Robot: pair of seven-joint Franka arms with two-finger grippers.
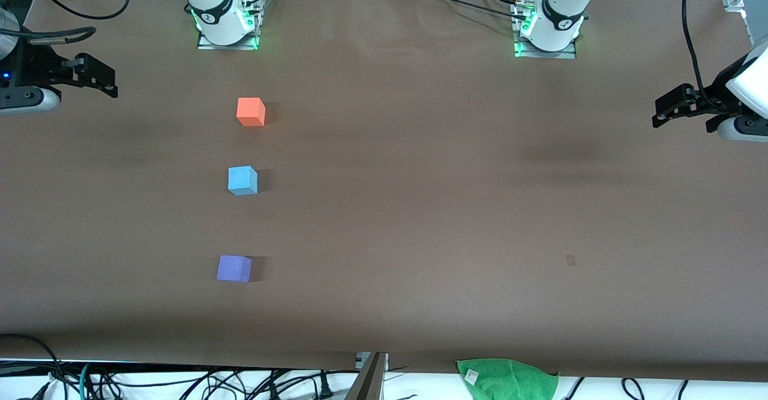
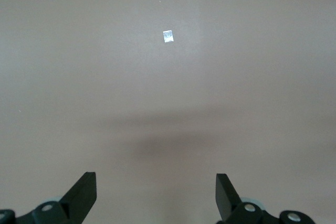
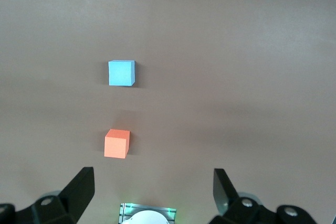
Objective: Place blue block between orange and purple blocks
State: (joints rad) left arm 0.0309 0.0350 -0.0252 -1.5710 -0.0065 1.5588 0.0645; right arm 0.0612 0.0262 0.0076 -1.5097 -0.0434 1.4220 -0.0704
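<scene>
Blue block (image 1: 242,180) sat between orange block (image 1: 251,111) and purple block (image 1: 234,268), nearest right gripper (image 3: 152,184), wide open and empty; left gripper (image 2: 156,190) likewise, waiting.

Even, fairly bright overhead light; the desk (image 1: 420,208) is matte, without glare. Each cube throws a short soft shadow toward 3 o'clock in the front view. Wrist views look slightly hazy.

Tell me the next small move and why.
Probably none beyond holding still: the blue block already sits between the orange block and purple block, and the open left gripper and right gripper hold nothing.
</scene>
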